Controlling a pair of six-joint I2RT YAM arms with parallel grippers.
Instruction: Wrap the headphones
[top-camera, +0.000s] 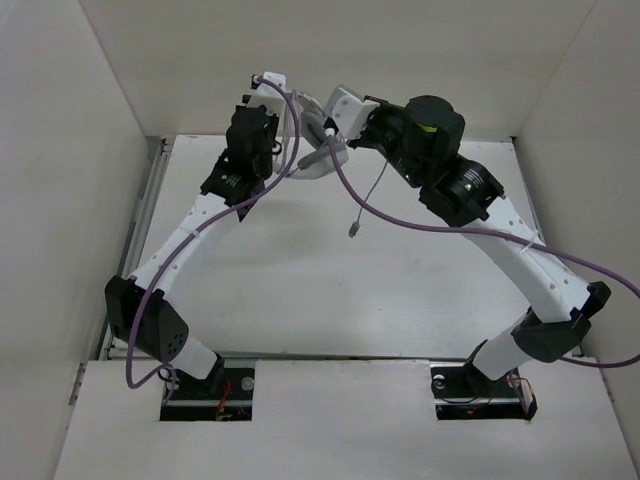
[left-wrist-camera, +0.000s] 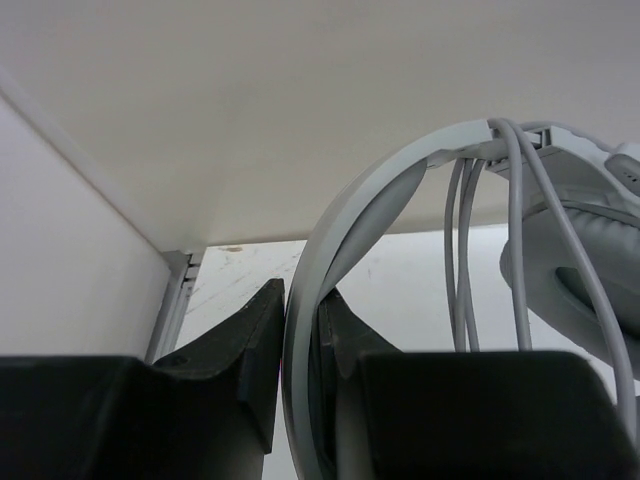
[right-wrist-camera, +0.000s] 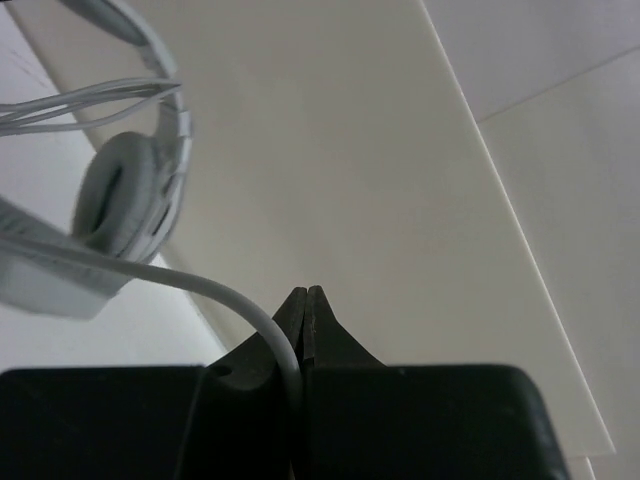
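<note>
The white headphones (top-camera: 322, 142) hang in the air at the far middle, between both grippers. My left gripper (top-camera: 280, 98) is shut on the curved headband (left-wrist-camera: 300, 330). In the left wrist view the grey cord (left-wrist-camera: 462, 250) loops several times over the headband beside a grey ear cup (left-wrist-camera: 575, 275). My right gripper (top-camera: 336, 112) is shut on the cord (right-wrist-camera: 285, 355), which runs up left to the headphones (right-wrist-camera: 125, 195). The cord's free end (top-camera: 372, 195) dangles, with the plug (top-camera: 355, 230) above the table.
White walls (top-camera: 60, 200) close in the table on the left, back and right. A metal rail (top-camera: 148, 205) runs along the left edge. Thick purple arm cables (top-camera: 420, 222) cross above the table's middle and sag past the right arm.
</note>
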